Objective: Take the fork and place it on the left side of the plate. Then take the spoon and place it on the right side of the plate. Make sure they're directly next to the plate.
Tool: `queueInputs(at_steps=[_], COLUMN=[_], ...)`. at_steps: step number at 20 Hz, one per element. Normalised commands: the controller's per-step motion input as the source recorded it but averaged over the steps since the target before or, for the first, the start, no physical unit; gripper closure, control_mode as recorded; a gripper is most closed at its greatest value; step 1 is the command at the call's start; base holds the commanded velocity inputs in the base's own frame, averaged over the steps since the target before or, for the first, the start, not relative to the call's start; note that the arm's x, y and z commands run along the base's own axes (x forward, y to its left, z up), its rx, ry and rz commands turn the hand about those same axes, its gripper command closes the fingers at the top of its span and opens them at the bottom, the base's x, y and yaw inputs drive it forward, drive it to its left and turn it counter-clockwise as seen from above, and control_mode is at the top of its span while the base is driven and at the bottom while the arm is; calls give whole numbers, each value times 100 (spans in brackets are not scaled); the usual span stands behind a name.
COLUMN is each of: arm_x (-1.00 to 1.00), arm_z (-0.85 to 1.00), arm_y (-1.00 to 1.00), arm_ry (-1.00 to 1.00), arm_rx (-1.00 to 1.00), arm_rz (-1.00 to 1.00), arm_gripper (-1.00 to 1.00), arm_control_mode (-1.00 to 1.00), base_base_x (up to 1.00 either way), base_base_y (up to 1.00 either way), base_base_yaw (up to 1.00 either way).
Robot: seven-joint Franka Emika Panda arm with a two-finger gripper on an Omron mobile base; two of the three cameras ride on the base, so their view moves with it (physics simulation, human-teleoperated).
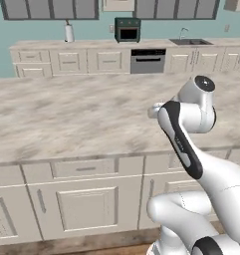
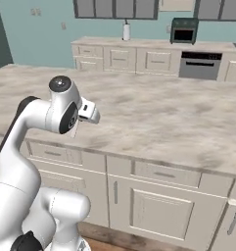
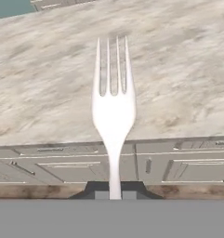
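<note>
1. Fork (image 3: 113, 109) sits closest to the hand camera: white-grey, tines pointing away, handle running down into the fingers (image 3: 115, 189), which are closed on the handle end. Held in the air, off the tabletop (image 3: 48, 83).
2. Largest thing around: the marbled tabletop (image 1: 76, 114), a long island top with drawers and cabinet doors below its near edge. Bare stretch in front of the arm; plate and spoon can't be located from these views.
3. Arm (image 1: 183, 144) is folded back over the near edge of the tabletop, with the hand (image 2: 87, 112) hovering just above it.
4. Step in hand, as I judge it: carrying the fork to the plate's left side. Fork half not done; spoon half not started.
5. Doing it well: keep the grip tight, since the hold is at the very end of the handle and the long head could swing or twist. Move slowly and keep the fork level.
6. Find the plate first; the base or arm probably has to turn before placing.
7. Lower until the fork lies flat on the tabletop, handle parallel to the plate rim, just beside it, not on it and not apart. Release only when it rests.
8. Containers: far wall has a sink (image 1: 190, 42), contents too small to tell; a small dark-green oven (image 1: 128, 30), door shut; a dishwasher (image 1: 148, 61), shut. White roll or canister (image 1: 69, 33) stands on the back counter.
</note>
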Motion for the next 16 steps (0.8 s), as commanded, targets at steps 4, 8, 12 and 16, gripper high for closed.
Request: queueInputs(at_steps=[4, 8, 12, 16], arm_x=[0, 0, 0, 0], arm_z=[0, 0, 0, 0], arm_y=[0, 0, 0, 0], arm_ry=[0, 0, 0, 0], arm_rx=[0, 0, 0, 0], arm_rz=[0, 0, 0, 0], arm_gripper=[100, 100, 100, 100], arm_control_mode=[100, 100, 100, 100], base_base_x=[0, 0, 0, 0], base_base_y=[100, 100, 100, 100], base_base_yaw=[6, 4, 0, 0])
